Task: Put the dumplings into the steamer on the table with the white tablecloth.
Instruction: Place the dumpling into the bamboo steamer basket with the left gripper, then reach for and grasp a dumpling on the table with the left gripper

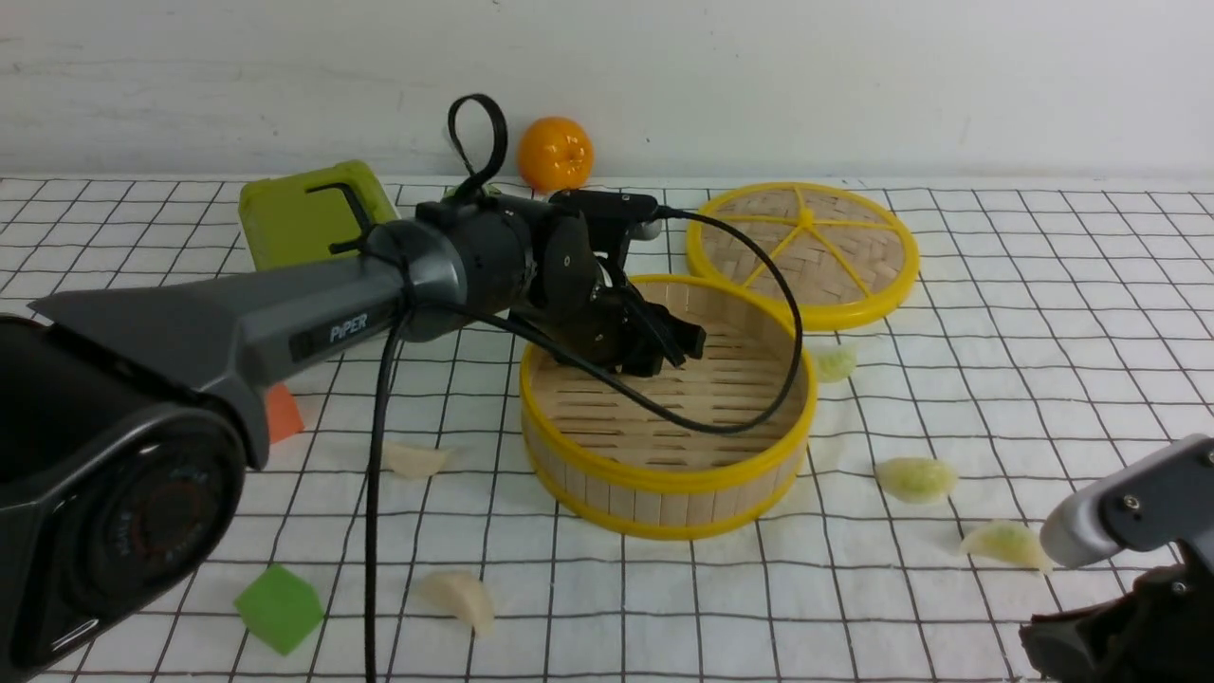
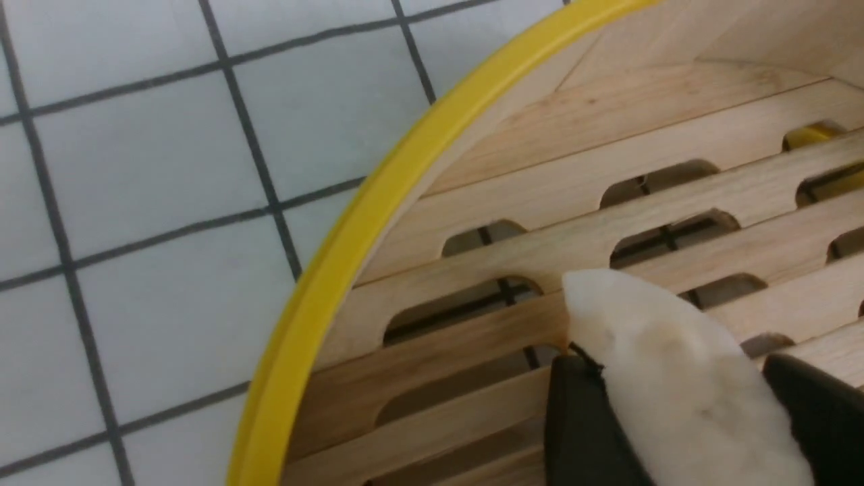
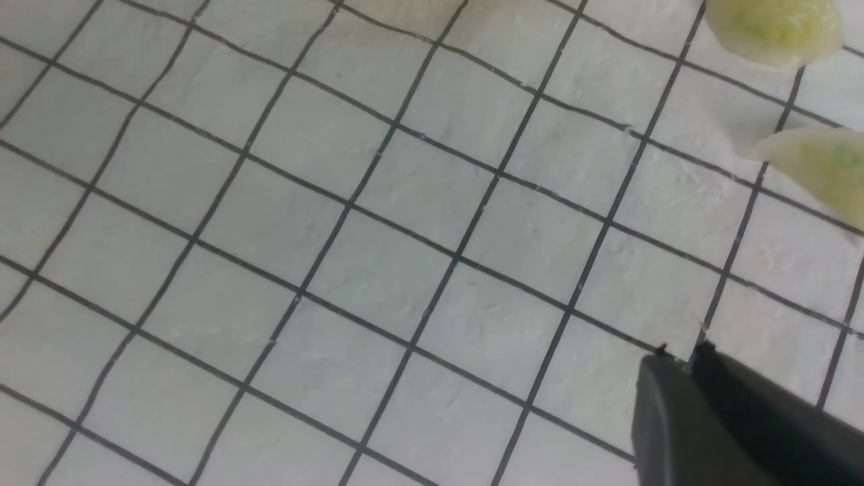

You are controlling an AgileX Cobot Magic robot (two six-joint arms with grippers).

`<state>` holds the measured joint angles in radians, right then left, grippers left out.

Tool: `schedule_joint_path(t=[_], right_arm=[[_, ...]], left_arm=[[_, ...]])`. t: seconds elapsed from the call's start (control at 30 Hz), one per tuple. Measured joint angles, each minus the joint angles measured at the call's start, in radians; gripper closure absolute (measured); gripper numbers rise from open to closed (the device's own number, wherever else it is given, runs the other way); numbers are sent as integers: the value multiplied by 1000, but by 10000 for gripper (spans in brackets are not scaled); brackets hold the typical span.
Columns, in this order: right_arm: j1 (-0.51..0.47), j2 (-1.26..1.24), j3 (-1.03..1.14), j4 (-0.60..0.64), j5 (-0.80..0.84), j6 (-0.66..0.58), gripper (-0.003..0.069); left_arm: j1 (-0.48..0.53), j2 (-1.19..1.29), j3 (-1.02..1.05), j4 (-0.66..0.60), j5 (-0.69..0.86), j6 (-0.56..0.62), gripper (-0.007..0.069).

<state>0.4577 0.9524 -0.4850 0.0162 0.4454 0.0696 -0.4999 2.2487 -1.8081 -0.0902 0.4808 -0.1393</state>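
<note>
Left gripper, front view: the left gripper (image 1: 678, 346) hangs inside the ring of the steamer (image 1: 664, 482), toward its 10 o'clock wall and above the slats. Its load is hidden from this side.
Steamer, front view: mid-table, with no dumpling showing on the visible slats.
Loose dumplings, front view: cream dumplings (image 1: 415, 460) lie at 9 and 7 o'clock of the steamer. Greenish dumplings (image 1: 915, 477) lie at 2, 3 and 4 o'clock. All but the one at 2 are apart from the rim.
Cable, front view: the cable (image 1: 792, 313) loops across the basket. Judged risk: drag on withdrawal may nudge the steamer.
Surface and room, front view: the white tablecloth (image 1: 1043, 313) is black-gridded and slightly wrinkled. From the steamer, the lid (image 1: 892, 285) lies at 1 o'clock, the orange (image 1: 555, 154) at 11 by the wall (image 1: 854, 76), and the green box (image 1: 303, 209) at 10. The orange cube (image 1: 282, 413) lies at 9 and the green cube (image 1: 277, 607) at 8.
Grip, left wrist view: the fingers (image 2: 580, 418) clamp the held dumpling (image 2: 675, 378), whose tip protrudes over the slats, near the yellow rim.
Procedure, left wrist view: lower close to the slats, shift away from the wall to leave room for five more, release fully, then lift straight up.
Right gripper, right wrist view: the right gripper (image 3: 682, 354) has its fingers pressed together on nothing, over bare cloth, with two greenish dumplings near.
</note>
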Motion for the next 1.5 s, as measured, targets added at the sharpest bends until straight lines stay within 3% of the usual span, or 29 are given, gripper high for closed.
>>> schedule_joint_path(t=[0.2,0.3,0.5,0.6,0.77,0.87,1.03,1.2,1.5], right_arm=[[0,0,0,0,-7,0,600],[0,0,0,0,-7,0,598],[0,0,0,0,-7,0,590],[0,0,0,0,-7,0,589],[0,0,0,5,-7,0,587],[0,0,0,10,-7,0,587],[0,0,0,11,-8,0,585],[0,0,0,11,-8,0,577],[0,0,0,11,-12,0,568]], left_arm=[[0,-39,-22,0,22,-73,131],[0,-87,-52,0,31,-81,111],[0,-205,-89,25,129,-85,114],[8,-292,-92,68,280,-99,134],[86,-337,-93,205,501,-236,174],[146,-331,-27,241,554,-289,206],[168,-338,197,218,486,-333,256],[164,-340,376,139,322,-412,275],[164,-298,407,189,208,-595,279]])
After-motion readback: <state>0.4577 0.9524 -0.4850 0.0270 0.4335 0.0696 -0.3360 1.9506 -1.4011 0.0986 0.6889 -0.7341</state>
